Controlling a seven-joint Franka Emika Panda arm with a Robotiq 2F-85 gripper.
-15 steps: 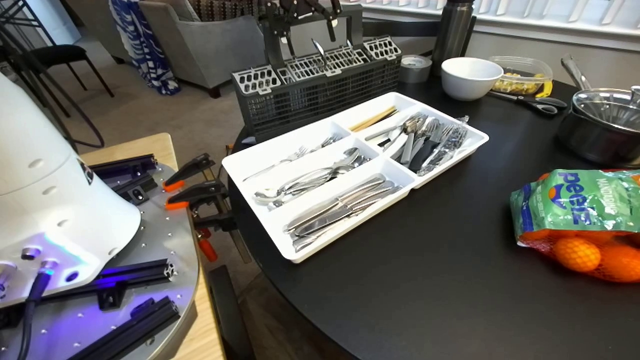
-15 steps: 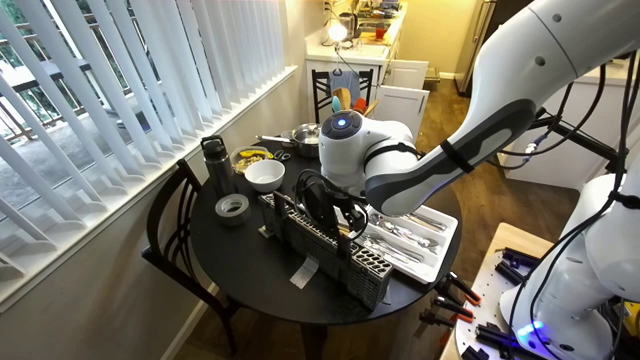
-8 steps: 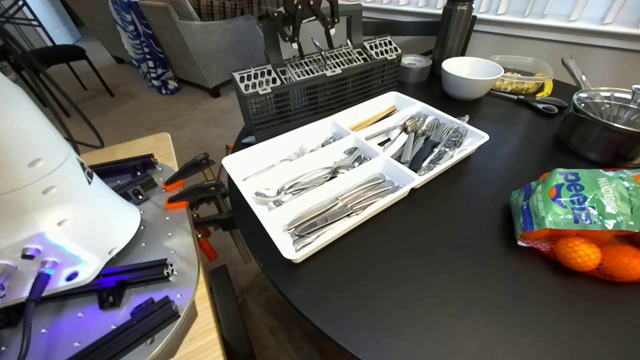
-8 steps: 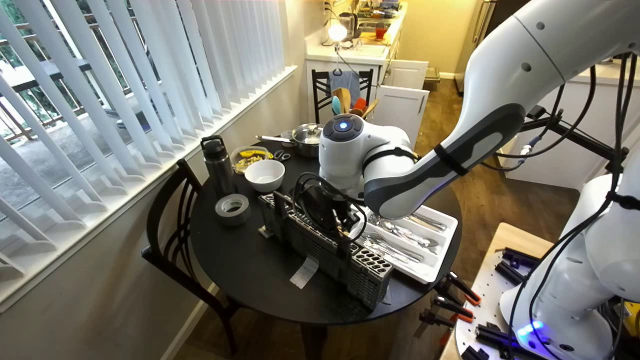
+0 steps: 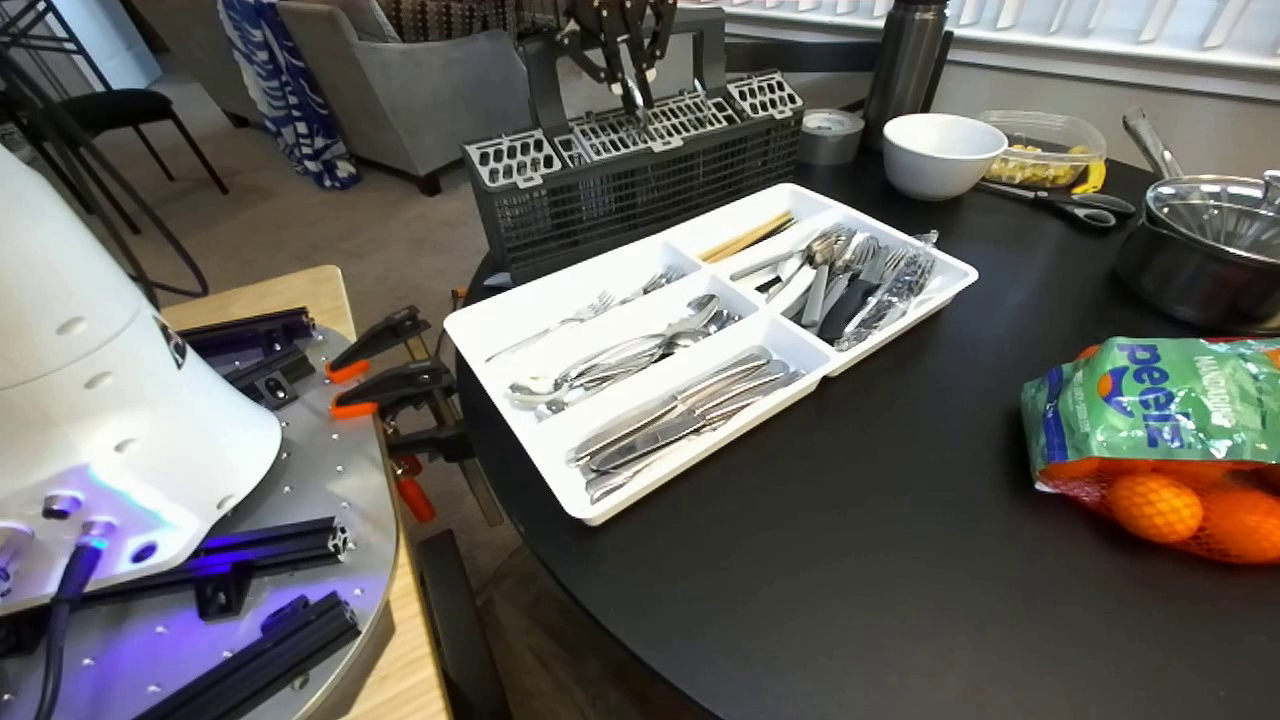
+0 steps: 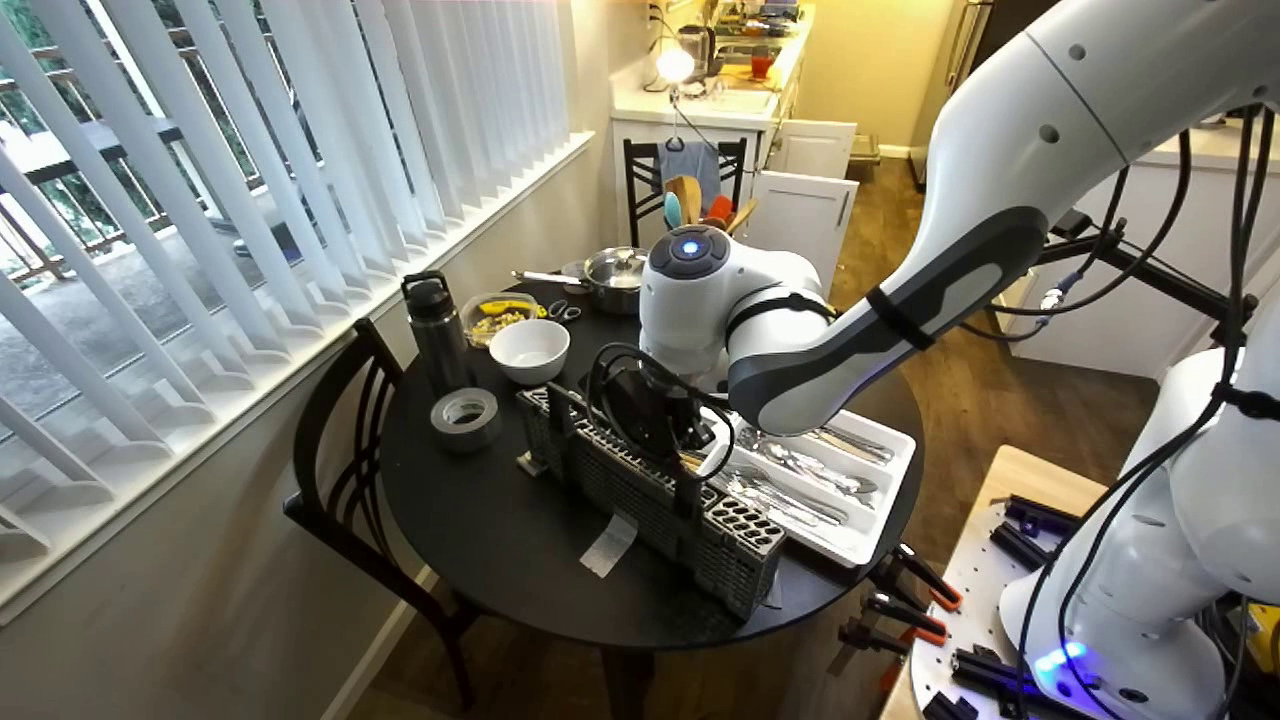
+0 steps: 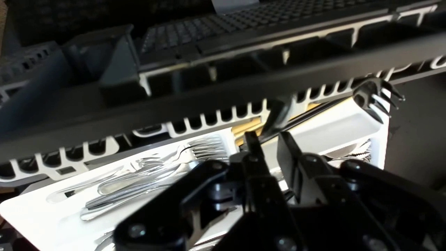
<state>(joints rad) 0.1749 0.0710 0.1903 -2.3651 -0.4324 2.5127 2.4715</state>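
Step in hand, best read: pinching one utensil (image 5: 630, 65) standing up out of the dark cutlery basket (image 5: 640, 195), about mid-length of it. My claw (image 7: 269, 138) is low over the slotted lid (image 5: 700, 118); fingers (image 7: 288, 150) narrow, but a gap shows between them in the wrist view, so no firm grip to log. Utensil looks to be between the fingers, going by an exterior view.

Next move calls for squeezing in until both pads press on it, then checking the hold before any pull. Carrying handle (image 7: 223, 94) crosses the wrist view close up; any lift would have to clear it.

Hard to see: my fingers cover most of the utensil, so spoon or fork, can't say; lower end is down in the basket. Fork head (image 7: 365, 93) right of the tips: can't tell if same utensil. Dark blurred sliver (image 7: 278, 116) just past the tips: utensil or basket part, unclear. In an exterior view my arm (image 6: 690, 310) blocks the fingertips. White tray (image 5: 705, 452) of cutlery sits just beside the basket on the desk (image 5: 900, 560), partly covered by the basket in the wrist view.
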